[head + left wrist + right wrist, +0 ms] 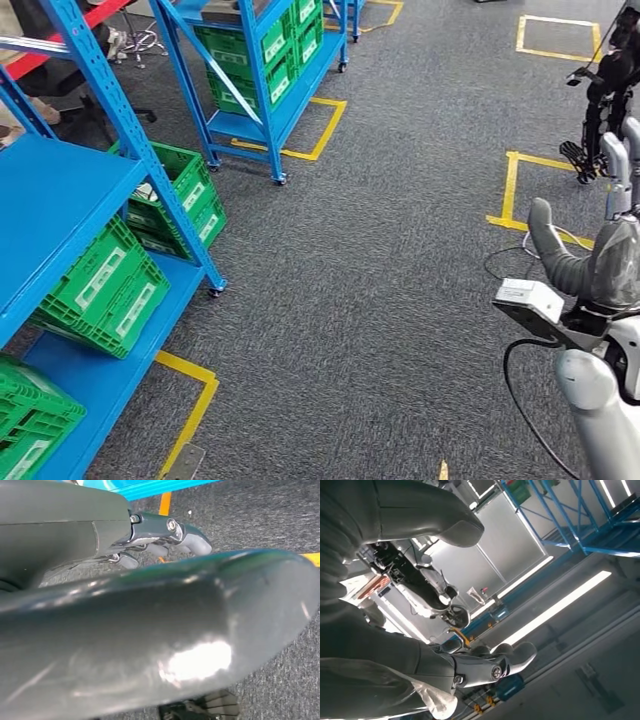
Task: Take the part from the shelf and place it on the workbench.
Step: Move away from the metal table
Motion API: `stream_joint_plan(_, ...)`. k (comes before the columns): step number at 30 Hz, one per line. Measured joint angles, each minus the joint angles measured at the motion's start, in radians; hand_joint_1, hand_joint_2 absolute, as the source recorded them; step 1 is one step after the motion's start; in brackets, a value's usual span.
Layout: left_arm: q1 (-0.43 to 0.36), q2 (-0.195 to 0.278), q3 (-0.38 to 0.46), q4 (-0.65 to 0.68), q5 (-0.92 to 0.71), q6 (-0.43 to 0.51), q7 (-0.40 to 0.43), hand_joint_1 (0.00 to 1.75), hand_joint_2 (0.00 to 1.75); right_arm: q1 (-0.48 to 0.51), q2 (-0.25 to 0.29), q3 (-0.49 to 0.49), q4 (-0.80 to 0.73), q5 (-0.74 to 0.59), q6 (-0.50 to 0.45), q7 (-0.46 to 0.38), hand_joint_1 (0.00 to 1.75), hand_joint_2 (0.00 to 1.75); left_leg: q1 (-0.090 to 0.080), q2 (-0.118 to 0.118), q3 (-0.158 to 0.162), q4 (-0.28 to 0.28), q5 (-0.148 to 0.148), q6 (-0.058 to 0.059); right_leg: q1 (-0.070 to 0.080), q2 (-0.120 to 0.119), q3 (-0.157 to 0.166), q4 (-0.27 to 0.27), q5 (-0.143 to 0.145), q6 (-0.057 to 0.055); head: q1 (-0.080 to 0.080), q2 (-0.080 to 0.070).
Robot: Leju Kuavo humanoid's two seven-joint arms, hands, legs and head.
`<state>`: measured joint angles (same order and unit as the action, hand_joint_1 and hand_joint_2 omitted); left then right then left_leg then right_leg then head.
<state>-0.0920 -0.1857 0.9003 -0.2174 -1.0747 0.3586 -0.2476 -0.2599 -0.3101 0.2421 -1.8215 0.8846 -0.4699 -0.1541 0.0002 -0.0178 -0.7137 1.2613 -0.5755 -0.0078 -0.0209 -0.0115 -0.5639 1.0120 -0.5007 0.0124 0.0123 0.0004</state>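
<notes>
The shelf frame (113,105) is blue painted metal with a smooth, slightly glossy coat. The green crates (106,290) are ribbed moulded plastic with white paper labels. The floor carpet (377,250) is a rough, matt grey weave marked with smooth yellow tape (328,125). The right hand (596,255) has a matt grey ribbed cover, and the left hand (162,532) shows smooth grey plastic fingers with bright metal pins.

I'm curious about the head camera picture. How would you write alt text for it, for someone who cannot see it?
A robot's raised right hand enters at the right edge, above a grey carpet floor marked with yellow tape squares. At left, blue metal shelves hold tilted green crates; a second shelf unit with more crates stands further back.
</notes>
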Motion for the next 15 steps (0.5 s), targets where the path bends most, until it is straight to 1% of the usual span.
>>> stream_joint_plan(1, 0.001, 0.0, 0.0, 0.0, -0.001, 0.0, 0.0, 0.0, 0.0, 0.004, 0.0, 0.0, 0.0, 0.0, 0.0, 0.0, 0.0, 1.75, 0.001, 0.004, -0.018, 0.04, -0.009, -0.001, 0.001, -0.01, 0.002, 0.0, -0.002, -0.002, 0.0, 0.0)
stream_joint_plan(2, 0.003, 0.0, 0.0, 0.0, -0.001, 0.0, 0.0, 0.0, 0.0, 0.008, 0.0, 0.0, 0.0, 0.0, 0.0, -0.001, 0.0, 1.75, 0.001, 0.006, -0.019, 0.043, 0.002, 0.0, 0.002, -0.019, 0.004, 0.0, -0.004, -0.003, 0.0, 0.0)
stream_joint_plan(3, 0.004, 0.0, 0.0, 0.0, -0.002, 0.0, 0.001, 0.0, 0.0, 0.01, 0.0, 0.0, 0.0, 0.0, 0.0, -0.002, 0.0, 1.75, 0.0, 0.009, -0.001, 0.006, 0.031, 0.003, 0.003, -0.028, 0.008, 0.0, -0.007, -0.003, 0.0, 0.0)
stream_joint_plan(4, 0.004, 0.001, 0.0, 0.0, -0.002, 0.001, 0.001, 0.0, 0.0, 0.01, 0.0, 0.0, -0.001, -0.001, 0.0, -0.002, 0.0, 1.75, -0.001, 0.017, 0.031, -0.059, 0.069, 0.008, 0.004, -0.036, 0.013, 0.0, -0.01, -0.002, 0.0, 0.0)
stream_joint_plan(5, 0.004, 0.002, 0.0, 0.0, -0.002, 0.001, 0.002, 0.0, 0.0, 0.011, 0.0, 0.0, -0.002, -0.002, 0.0, -0.003, 0.0, 1.75, -0.005, 0.033, 0.065, -0.126, 0.097, 0.014, 0.006, -0.044, 0.017, 0.0, -0.013, 0.0, 0.0, 0.0)
stream_joint_plan(6, 0.002, 0.004, 0.0, 0.0, -0.002, 0.002, 0.002, 0.0, 0.0, 0.01, -0.001, 0.0, -0.003, -0.004, 0.0, -0.003, 0.0, 1.75, -0.01, 0.047, 0.093, -0.183, 0.114, 0.02, 0.009, -0.052, 0.019, 0.001, -0.016, 0.003, 0.0, 0.0)
stream_joint_plan(7, 0.001, 0.005, 0.0, 0.0, -0.002, 0.002, 0.002, 0.0, 0.0, 0.01, -0.001, 0.0, -0.004, -0.006, 0.001, -0.004, 0.0, 1.75, -0.014, 0.057, 0.107, -0.217, 0.119, 0.025, 0.01, -0.059, 0.019, 0.001, -0.018, 0.006, 0.001, 0.0)
stream_joint_plan(8, 0.0, 0.007, 0.0, 0.0, -0.002, 0.003, 0.002, 0.0, 0.0, 0.01, -0.002, 0.0, -0.004, -0.008, 0.001, -0.005, 0.0, 1.75, -0.018, 0.06, 0.111, -0.228, 0.113, 0.028, 0.012, -0.066, 0.019, 0.0, -0.019, 0.01, 0.001, 0.0)
stream_joint_plan(10, 0.001, 0.008, 0.0, 0.0, -0.002, 0.003, 0.002, 0.0, 0.0, 0.009, -0.003, 0.0, -0.005, -0.01, 0.002, -0.007, 0.0, 1.75, -0.019, 0.046, 0.11, -0.236, 0.114, 0.034, 0.012, -0.082, 0.023, -0.006, -0.019, 0.019, 0.001, 0.0)
stream_joint_plan(11, 0.003, 0.009, 0.0, 0.0, -0.002, 0.003, 0.002, 0.0, 0.0, 0.007, -0.003, 0.0, -0.005, -0.011, 0.003, -0.007, 0.0, 1.75, -0.017, 0.038, 0.112, -0.243, 0.117, 0.039, 0.012, -0.081, 0.022, -0.003, -0.026, 0.024, 0.001, 0.0)
stream_joint_plan(12, 0.003, 0.01, 0.0, 0.0, -0.002, 0.004, 0.002, 0.0, 0.0, 0.005, -0.004, 0.0, -0.006, -0.011, 0.002, -0.007, 0.0, 1.75, -0.013, 0.031, 0.115, -0.249, 0.121, 0.043, 0.011, -0.069, 0.013, 0.017, -0.04, 0.029, 0.003, 0.0)
stream_joint_plan(13, 0.002, 0.011, 0.0, 0.0, -0.001, 0.004, 0.002, 0.0, 0.0, 0.004, -0.006, 0.0, -0.006, -0.011, 0.002, -0.008, 0.0, 1.75, -0.01, 0.023, 0.117, -0.255, 0.124, 0.046, 0.01, -0.051, -0.009, 0.06, -0.064, 0.033, 0.004, 0.0)
stream_joint_plan(14, 0.0, 0.011, 0.001, 0.0, -0.001, 0.005, 0.002, 0.0, 0.0, 0.004, -0.008, 0.0, -0.007, -0.012, 0.002, -0.008, 0.0, 1.75, -0.007, 0.016, 0.119, -0.257, 0.126, 0.048, 0.008, -0.028, -0.043, 0.125, -0.094, 0.035, 0.006, 0.0)
stream_joint_plan(15, -0.001, 0.012, 0.001, 0.0, -0.001, 0.005, 0.002, 0.0, 0.0, 0.005, -0.01, 0.0, -0.007, -0.012, 0.002, -0.008, 0.0, 1.75, -0.006, 0.008, 0.118, -0.257, 0.126, 0.049, 0.008, -0.011, -0.081, 0.195, -0.119, 0.037, 0.007, 0.0)
